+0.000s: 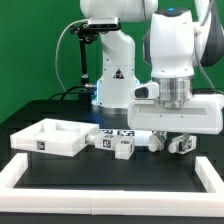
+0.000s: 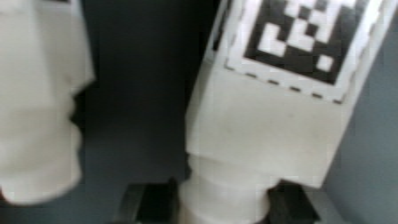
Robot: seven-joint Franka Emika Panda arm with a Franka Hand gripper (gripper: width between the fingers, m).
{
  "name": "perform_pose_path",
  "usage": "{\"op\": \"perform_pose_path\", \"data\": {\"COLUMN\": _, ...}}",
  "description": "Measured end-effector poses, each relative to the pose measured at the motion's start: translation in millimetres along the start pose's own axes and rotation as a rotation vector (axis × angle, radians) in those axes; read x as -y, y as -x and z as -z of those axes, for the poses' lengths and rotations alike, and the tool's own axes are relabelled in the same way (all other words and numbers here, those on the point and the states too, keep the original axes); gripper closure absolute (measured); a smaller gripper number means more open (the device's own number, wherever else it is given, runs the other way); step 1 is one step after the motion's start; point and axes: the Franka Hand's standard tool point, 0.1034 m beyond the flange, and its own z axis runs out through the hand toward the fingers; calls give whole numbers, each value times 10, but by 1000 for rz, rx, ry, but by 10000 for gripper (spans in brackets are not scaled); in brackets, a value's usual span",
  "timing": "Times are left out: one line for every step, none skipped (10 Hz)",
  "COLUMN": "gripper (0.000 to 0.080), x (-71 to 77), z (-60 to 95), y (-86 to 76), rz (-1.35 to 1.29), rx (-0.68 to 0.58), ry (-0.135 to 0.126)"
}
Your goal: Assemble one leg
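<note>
The gripper (image 1: 172, 145) is clenched on a leg: in the exterior view its fingertips sit low by the dark table (image 1: 60, 166), on the exterior view's right, and blur into small pale shapes there. In the wrist view only dark slivers show at the frame edge beside the narrow end of the leg (image 2: 267, 120). That leg fills the wrist view, so close that its edges are soft and part of its tag is cut off. It is a white, stubby block that steps down to a slimmer neck, with a black-and-white square tag on its broad face. A second white piece (image 2: 36, 100) lies beside it across a dark gap, too cropped to name. In the exterior view two more legs (image 1: 103, 142) (image 1: 125, 149) stand near the middle, between the gripper and the white tray (image 1: 40, 135) on the left. A white border (image 1: 100, 182) runs along the near side.
</note>
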Motion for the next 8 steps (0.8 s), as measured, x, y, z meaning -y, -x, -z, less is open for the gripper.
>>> {"op": "perform_pose_path", "data": {"gripper": 574, "x": 63, "z": -27, "y": 65, "rz": 18, "rx": -2, "ry": 1}}
{"op": "perform_pose_path", "data": {"gripper": 574, "x": 104, "z": -28, "y": 83, "rz": 29, "rx": -5, "ry": 0}}
{"op": "perform_pose_path", "data": {"gripper": 574, "x": 85, "z": -26, "y": 69, "rz": 26, "rx": -5, "ry": 0}}
{"op": "perform_pose_path", "data": {"gripper": 574, "x": 82, "z": -26, "y": 67, "rz": 25, "rx": -5, "ry": 0}}
{"op": "perform_pose_path", "data": {"gripper": 574, "x": 84, "z": -27, "y": 69, "rz": 25, "rx": -5, "ry": 0}}
{"op": "perform_pose_path", "data": {"gripper": 442, "x": 50, "z": 6, "y": 37, "rz": 60, "rx": -3, "ry": 0}}
{"op": "perform_pose_path", "data": {"gripper": 294, "x": -65, "z": 190, "y": -107, "rz": 98, "rx": -9, "ry": -10}}
{"op": "perform_pose_path", "data": {"gripper": 294, "x": -234, "z": 419, "y": -254, "rz": 138, "rx": -3, "ry": -23}}
